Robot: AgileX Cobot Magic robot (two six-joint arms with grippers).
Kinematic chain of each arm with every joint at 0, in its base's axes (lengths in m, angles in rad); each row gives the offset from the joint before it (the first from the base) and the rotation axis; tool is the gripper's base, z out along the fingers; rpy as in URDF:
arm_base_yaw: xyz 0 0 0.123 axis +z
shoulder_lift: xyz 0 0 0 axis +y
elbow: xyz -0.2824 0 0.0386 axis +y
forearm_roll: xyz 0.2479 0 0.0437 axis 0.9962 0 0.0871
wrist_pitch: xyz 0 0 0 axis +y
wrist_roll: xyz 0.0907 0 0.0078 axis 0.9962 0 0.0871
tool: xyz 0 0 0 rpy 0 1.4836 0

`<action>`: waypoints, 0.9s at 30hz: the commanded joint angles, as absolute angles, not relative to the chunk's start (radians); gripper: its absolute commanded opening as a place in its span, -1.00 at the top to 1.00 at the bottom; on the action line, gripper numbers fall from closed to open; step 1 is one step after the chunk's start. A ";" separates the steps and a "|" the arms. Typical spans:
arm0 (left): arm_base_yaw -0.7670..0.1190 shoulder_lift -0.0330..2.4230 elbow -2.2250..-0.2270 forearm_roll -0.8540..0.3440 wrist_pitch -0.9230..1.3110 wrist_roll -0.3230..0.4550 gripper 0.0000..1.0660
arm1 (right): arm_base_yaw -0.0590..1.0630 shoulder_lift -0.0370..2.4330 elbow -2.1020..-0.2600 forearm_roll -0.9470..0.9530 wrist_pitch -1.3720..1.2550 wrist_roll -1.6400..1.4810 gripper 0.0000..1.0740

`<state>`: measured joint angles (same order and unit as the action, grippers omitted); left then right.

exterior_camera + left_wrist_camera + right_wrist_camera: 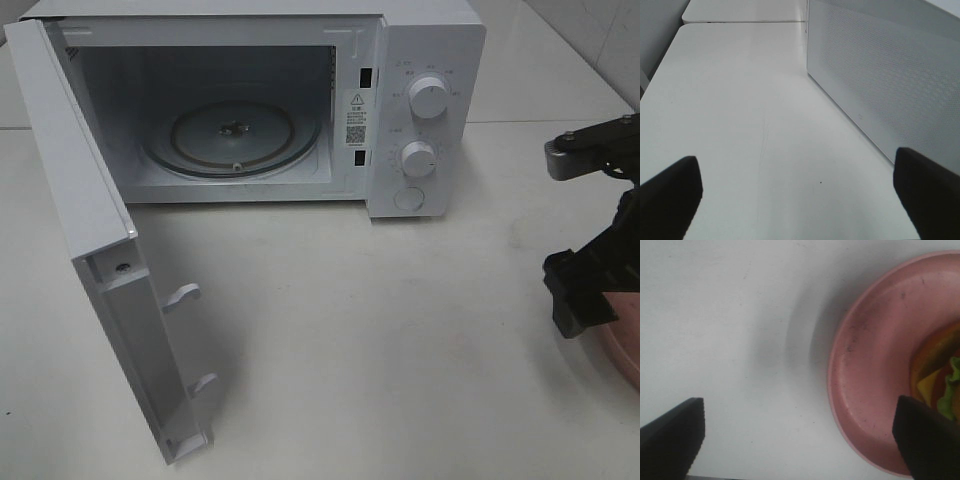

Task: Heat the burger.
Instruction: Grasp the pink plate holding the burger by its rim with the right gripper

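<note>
Microwave (425,60) sits at the back of the white table (380,350) with its door (90,230) swung fully open toward the left side of the exterior high view. The cavity is lit and visible. The glass turntable (232,135) lies flat inside with nothing on it. The control panel is on the right of the cavity: upper knob (430,97), lower knob (418,158), round button (408,198) below them.

Right gripper (800,440): fingers spread wide, nothing between them, bare table and part of the pink plate under the gap. One finger (927,440) overlaps the near rim of the pink plate (870,370) in the wrist view. I can't tell if it touches the plate or hangs above it. In the overhead view the right arm (600,255) is at the far right edge, well apart from the microwave.

Burger (935,365) is on the pink plate, at the right edge of the table, mostly cut off by the frame. The parts showing are a brown bun edge, yellow cheese, red tomato and a green lettuce frill. It is off to one side of the open jaws, not between them. In the overhead view only a sliver of the plate shows, beside the right arm, and the burger itself is out of frame.

Left gripper (800,200): fingers also spread wide and holding nothing, over bare table. A dotted white panel (885,80) stands upright on the table ahead of it, to one side. This gripper is not visible in the overhead view.
</note>
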<state>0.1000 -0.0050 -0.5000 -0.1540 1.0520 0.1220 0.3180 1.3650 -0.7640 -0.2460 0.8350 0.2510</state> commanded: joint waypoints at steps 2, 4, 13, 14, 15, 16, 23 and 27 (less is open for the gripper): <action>0.101 -0.025 -0.497 -0.152 1.039 0.122 -0.84 | 0.234 1.364 -0.772 -0.256 0.839 0.205 -0.77; 0.101 -0.025 -0.497 -0.152 1.039 0.122 -0.84 | 0.215 1.364 -0.772 -0.256 0.836 0.200 -0.75; 0.101 -0.025 -0.497 -0.152 1.039 0.122 -0.84 | 0.063 1.396 -0.772 -0.233 0.795 0.181 -0.68; 0.101 -0.025 -0.497 -0.152 1.039 0.122 -0.84 | 0.058 1.401 -0.772 -0.221 0.790 0.176 -0.67; 0.101 -0.025 -0.497 -0.152 1.039 0.122 -0.84 | 0.058 1.401 -0.772 -0.221 0.790 0.176 -0.67; 0.101 -0.025 -0.497 -0.152 1.039 0.122 -0.84 | 0.058 1.417 -0.772 -0.192 0.776 0.153 -0.66; 0.101 -0.025 -0.497 -0.152 1.039 0.122 -0.84 | 0.058 1.490 -0.772 -0.147 0.760 0.109 -0.63; 0.101 -0.025 -0.497 -0.152 1.039 0.122 -0.84 | 0.058 1.542 -0.772 -0.145 0.731 0.109 -0.61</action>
